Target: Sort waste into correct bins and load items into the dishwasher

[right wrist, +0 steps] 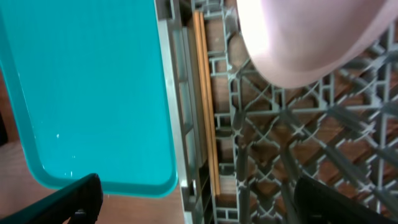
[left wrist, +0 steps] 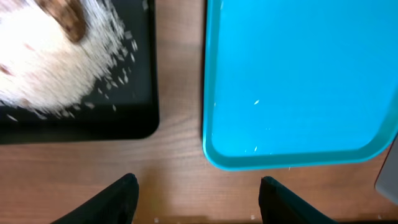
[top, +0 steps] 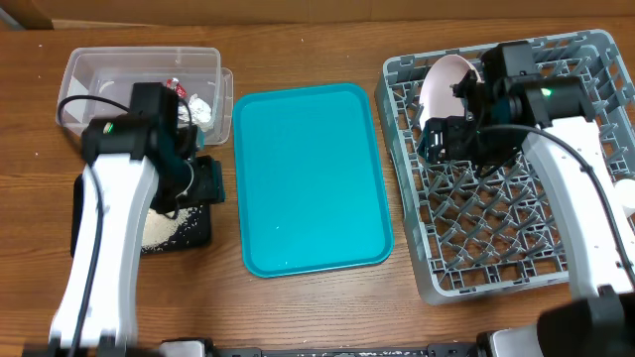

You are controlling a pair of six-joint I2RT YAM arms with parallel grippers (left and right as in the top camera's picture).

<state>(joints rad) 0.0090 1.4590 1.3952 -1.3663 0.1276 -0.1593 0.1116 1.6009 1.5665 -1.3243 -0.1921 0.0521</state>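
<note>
The white-pinkish plate (top: pixel 442 84) stands on edge at the far left of the grey dish rack (top: pixel 595 59); it also shows in the right wrist view (right wrist: pixel 298 37). The wooden chopsticks (right wrist: pixel 205 93) lie along the rack's left wall. My right gripper (top: pixel 442 139) (right wrist: pixel 199 182) is open and empty, low over the rack just in front of the plate. The black tray (top: pixel 198 233) (left wrist: pixel 143 118) holds a pile of rice (left wrist: pixel 43 68) and a brown scrap (left wrist: pixel 65 15). The clear tub (top: pixel 99 64) holds the red-and-white wrapper (top: pixel 179 89) and white tissue (top: pixel 203 109). My left gripper (top: pixel 208 183) (left wrist: pixel 199 180) is open and empty beside the black tray.
The teal serving tray (top: pixel 308 178) lies between the black tray and the rack, with a few rice grains on it (left wrist: pixel 256 101). Something white (top: pixel 625 193) shows at the rack's right edge, partly behind my right arm. No bowls or cup are clearly seen.
</note>
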